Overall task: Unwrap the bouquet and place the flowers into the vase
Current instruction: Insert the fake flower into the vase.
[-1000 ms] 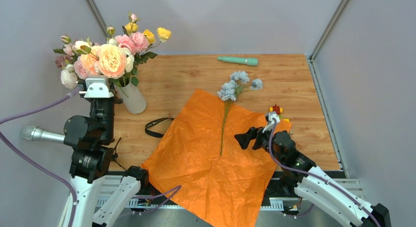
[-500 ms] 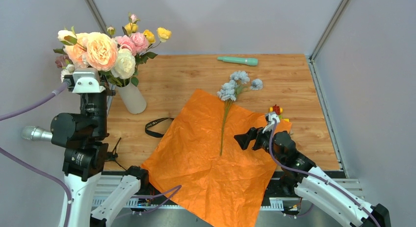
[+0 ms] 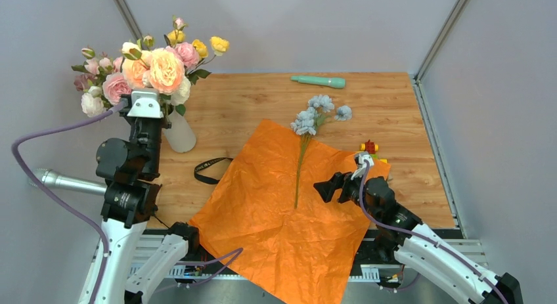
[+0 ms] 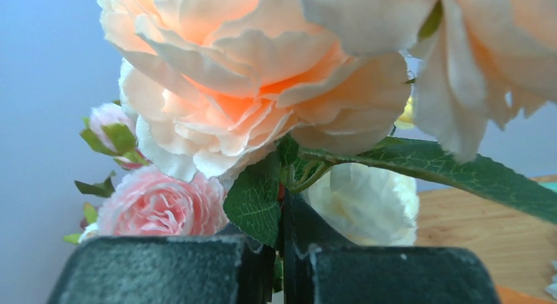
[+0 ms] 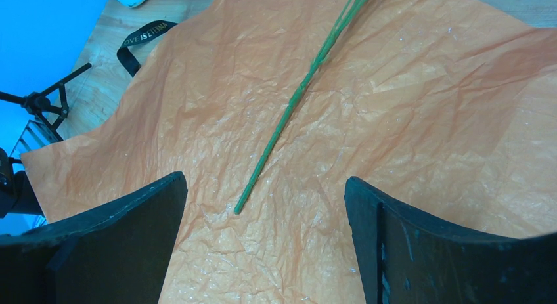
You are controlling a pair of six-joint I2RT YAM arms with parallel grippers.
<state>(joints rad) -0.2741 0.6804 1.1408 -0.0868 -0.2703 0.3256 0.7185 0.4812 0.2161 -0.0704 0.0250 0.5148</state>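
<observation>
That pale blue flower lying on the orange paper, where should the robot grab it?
Probably on the thin green stem of the pale blue artificial flower, around its middle, with the open right claw coming straight down astride it. It lies flat on the crinkled orange paper sheet, and its blooms are soft and bunched.

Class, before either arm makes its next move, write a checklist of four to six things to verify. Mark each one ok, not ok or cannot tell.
1. Left gripper shut on the stems of the flowers: ok.
2. Stem ends lined up over the mouth of the vase: cannot tell; the blooms hide it.
3. Vase upright on the table: ok.
4. Paper unfolded, strap off it: ok.
5. Right gripper open above the paper: ok.
6. Every flower picked up: not ok; the pale blue flower lies with its stem on the paper.
</observation>
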